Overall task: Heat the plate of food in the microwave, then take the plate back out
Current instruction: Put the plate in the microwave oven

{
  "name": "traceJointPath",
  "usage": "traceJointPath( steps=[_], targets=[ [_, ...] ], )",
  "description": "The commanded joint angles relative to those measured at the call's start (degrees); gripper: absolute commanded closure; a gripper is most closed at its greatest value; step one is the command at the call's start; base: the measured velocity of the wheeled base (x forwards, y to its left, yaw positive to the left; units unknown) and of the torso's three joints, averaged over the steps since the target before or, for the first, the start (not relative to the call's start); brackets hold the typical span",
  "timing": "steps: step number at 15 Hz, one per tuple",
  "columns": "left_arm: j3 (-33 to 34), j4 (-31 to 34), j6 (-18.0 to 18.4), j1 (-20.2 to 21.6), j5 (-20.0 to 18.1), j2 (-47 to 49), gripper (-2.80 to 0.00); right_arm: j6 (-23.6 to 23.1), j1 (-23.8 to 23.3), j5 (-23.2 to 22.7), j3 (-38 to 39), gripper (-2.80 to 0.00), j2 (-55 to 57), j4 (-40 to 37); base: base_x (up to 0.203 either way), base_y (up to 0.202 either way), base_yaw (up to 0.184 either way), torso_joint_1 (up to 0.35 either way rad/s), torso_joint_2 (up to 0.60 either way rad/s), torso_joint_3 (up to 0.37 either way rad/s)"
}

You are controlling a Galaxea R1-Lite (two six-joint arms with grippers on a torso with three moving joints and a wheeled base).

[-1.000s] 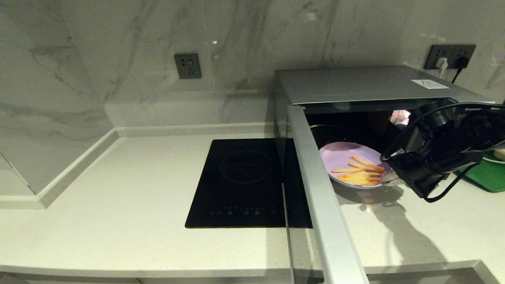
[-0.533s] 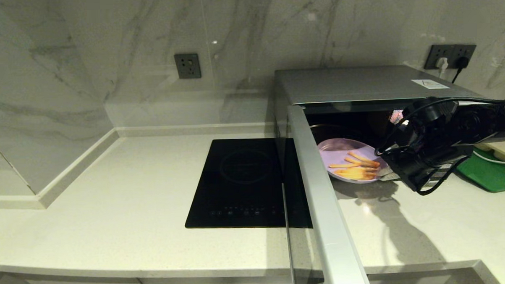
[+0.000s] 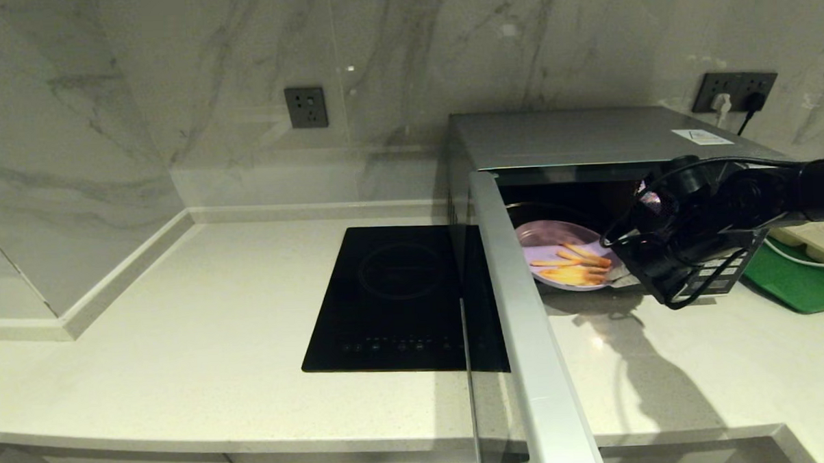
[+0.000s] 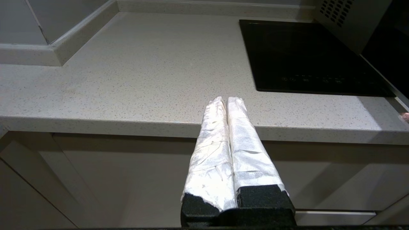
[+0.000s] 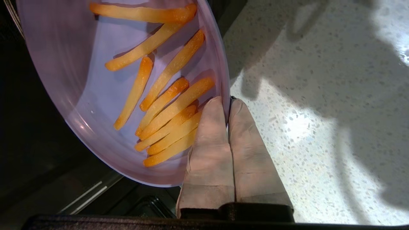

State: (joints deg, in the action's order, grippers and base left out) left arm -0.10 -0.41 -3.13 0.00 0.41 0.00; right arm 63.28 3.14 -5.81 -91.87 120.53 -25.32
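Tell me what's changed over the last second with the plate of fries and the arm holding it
The right gripper, clamped on the rim of the plate of food, has pushed it a little further into the microwave opening; the plate is still only partly inside the dark cavity. The grip was not let go. The microwave door stayed open, and the left gripper is parked, shut, at the counter edge.
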Motion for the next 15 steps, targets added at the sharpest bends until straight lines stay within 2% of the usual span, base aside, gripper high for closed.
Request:
traceJointPath(
  steps=[1,15],
  targets=[
    [0.01,0.01,-0.03,0.0,0.02,0.0,0.0,0.35,0.28,-0.07,-1.05,0.0,1.19,-0.08,0.0,0.0,0.0,0.0,0.0,0.0],
    [0.01,0.03,-0.03,0.0,0.02,0.0,0.0,0.35,0.67,0.09,-5.6,0.0,3.3,0.01,0.0,0.0,0.0,0.0,0.0,0.0]
  ],
)
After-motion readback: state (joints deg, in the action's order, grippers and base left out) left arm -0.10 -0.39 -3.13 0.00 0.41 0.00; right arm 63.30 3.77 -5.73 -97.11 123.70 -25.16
